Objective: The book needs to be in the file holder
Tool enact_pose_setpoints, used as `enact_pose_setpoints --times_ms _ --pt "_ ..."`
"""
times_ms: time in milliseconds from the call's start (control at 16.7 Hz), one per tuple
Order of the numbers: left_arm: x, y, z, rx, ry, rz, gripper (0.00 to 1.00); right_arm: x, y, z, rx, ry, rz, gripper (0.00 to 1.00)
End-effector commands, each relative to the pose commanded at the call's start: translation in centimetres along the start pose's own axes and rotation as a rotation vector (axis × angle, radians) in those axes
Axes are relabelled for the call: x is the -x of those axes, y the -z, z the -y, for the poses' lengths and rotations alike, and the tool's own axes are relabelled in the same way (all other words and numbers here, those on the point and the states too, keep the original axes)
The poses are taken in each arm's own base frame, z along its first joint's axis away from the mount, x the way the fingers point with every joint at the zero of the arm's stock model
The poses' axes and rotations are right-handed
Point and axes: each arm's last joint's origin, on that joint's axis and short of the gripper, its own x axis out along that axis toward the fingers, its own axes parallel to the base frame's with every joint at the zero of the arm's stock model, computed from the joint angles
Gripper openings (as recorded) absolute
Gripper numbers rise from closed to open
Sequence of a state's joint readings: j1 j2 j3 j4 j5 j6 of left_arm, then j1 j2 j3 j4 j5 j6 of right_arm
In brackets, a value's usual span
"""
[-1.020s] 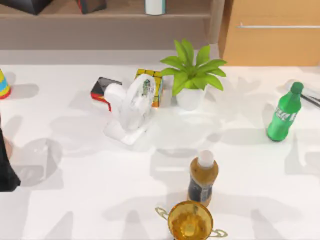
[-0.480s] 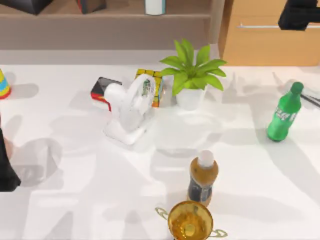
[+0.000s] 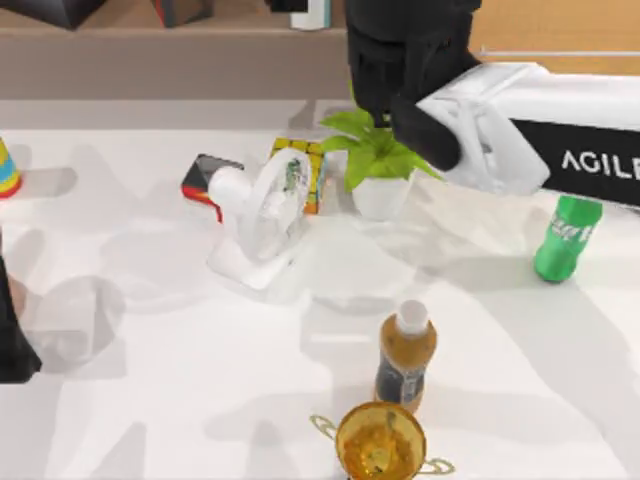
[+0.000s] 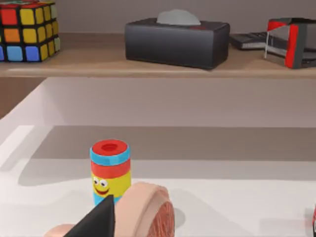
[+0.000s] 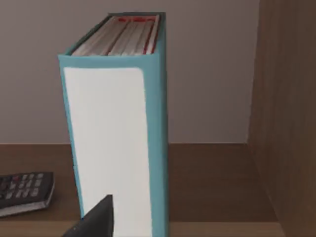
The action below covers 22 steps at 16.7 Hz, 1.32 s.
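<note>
The white-and-black right AgileX arm reaches across from the right side of the table toward the wooden shelf at the back, its dark wrist over the leafy green plant in a white pot. The right gripper's own fingers are barely seen: one dark fingertip shows in the right wrist view, so I cannot tell how wide it is set.

That wrist view faces the thick hardback book with a teal cover and white page edges, standing upright on the brown shelf board, a thin red line along its top edge. A dark remote control lies flat on the same board beside it, and a brown wooden side wall stands on the book's other side. The fingertip is in front of the book's lower part; contact not clear.

On the white table: a white desk fan, with a small black-and-red box just behind it and a colourful cube beside it; a green soda bottle partly under the arm; an amber drink bottle with a white cap; a golden trophy cup at the front edge.

The left arm sits at the table's left edge. Its wrist view shows a dark fingertip, a striped toy cylinder with a smiley face, a pinkish round object, and on the shelf a black tissue box and a Rubik's cube. Left gripper opening: cannot tell.
</note>
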<state>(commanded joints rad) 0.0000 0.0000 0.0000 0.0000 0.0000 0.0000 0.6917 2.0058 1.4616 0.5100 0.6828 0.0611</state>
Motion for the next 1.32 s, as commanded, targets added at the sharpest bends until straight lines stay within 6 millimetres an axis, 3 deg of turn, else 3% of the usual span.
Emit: enact_pose_setpoints --times_ms 180,420,1320 --pt "0.0 0.0 0.0 0.0 0.0 0.0 1.0 -2.9 3.4 -3.5 0.024 0.018 0.011 1.0" --pt "0.0 0.0 0.0 0.0 0.0 0.0 1.0 -4.7 5.5 -5.2 0.04 0.037 0.028 1.0" --pt "0.0 0.0 0.0 0.0 0.0 0.0 1.0 -6.8 5.6 -5.2 0.041 0.038 0.029 1.0"
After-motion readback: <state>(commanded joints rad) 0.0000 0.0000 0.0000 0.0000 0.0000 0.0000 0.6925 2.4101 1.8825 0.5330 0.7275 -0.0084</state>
